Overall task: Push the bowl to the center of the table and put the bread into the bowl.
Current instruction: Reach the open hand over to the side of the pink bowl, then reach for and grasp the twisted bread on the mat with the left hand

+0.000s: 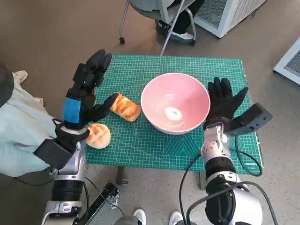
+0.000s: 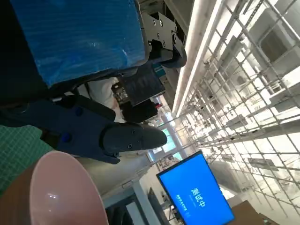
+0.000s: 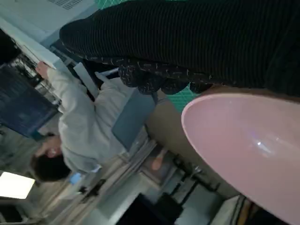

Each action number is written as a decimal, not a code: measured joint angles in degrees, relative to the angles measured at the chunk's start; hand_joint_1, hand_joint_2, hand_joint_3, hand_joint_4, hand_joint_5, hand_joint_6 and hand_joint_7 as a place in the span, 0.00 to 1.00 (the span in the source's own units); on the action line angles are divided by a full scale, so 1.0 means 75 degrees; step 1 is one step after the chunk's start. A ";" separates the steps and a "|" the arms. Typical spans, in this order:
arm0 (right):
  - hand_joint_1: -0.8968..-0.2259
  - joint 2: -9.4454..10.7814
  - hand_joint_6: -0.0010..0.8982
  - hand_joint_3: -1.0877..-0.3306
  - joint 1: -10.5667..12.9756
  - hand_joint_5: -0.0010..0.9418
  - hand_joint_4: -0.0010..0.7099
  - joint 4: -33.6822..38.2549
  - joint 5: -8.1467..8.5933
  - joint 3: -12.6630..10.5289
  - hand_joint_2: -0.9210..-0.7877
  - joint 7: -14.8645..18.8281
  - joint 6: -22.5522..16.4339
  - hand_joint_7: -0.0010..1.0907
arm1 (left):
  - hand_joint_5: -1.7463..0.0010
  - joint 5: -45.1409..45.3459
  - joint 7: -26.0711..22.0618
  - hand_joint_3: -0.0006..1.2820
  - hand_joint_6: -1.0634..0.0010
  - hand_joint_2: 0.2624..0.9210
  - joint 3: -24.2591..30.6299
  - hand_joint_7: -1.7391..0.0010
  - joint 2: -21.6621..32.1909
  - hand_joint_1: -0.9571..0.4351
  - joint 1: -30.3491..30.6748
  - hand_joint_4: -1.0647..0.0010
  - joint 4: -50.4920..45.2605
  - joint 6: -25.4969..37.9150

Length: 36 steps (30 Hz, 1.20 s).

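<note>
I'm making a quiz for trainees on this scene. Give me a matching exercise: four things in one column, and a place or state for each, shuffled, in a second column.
Things:
1. pink bowl
2. oblong bread
3. round bun
4. right hand

Places or states:
A. at the table's near left edge, beside the left forearm
B. empty, near the middle of the green mat
C. open, against the bowl's right side
D. lying on the mat by the left hand's thumb

Pairs: 1-B, 2-D, 3-A, 4-C
</note>
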 measured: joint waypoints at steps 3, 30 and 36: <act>0.66 -0.0122 0.26 0.25 0.0000 0.01 0.55 -0.0011 -0.0209 0.0175 0.00 0.0078 -0.0163 0.66 | 1.00 0.0033 0.0014 0.21 0.79 1.00 0.0008 0.78 0.0010 0.38 0.0013 0.68 0.0000 -0.0002; 0.22 -0.1306 0.01 0.41 0.0045 0.00 0.41 -0.2329 -0.1671 0.2759 0.00 0.3651 -0.3807 0.64 | 1.00 0.1832 0.0100 0.16 0.80 1.00 -0.0314 0.79 0.1509 0.36 -0.0721 0.74 0.0756 0.0113; 0.20 -0.1390 0.00 0.38 0.0414 0.00 0.41 -0.2891 -0.1863 0.3082 0.00 0.3587 -0.4415 0.62 | 1.00 0.1904 0.0001 0.13 0.82 1.00 -0.0470 0.78 0.1741 0.38 -0.1087 0.75 0.1056 0.0138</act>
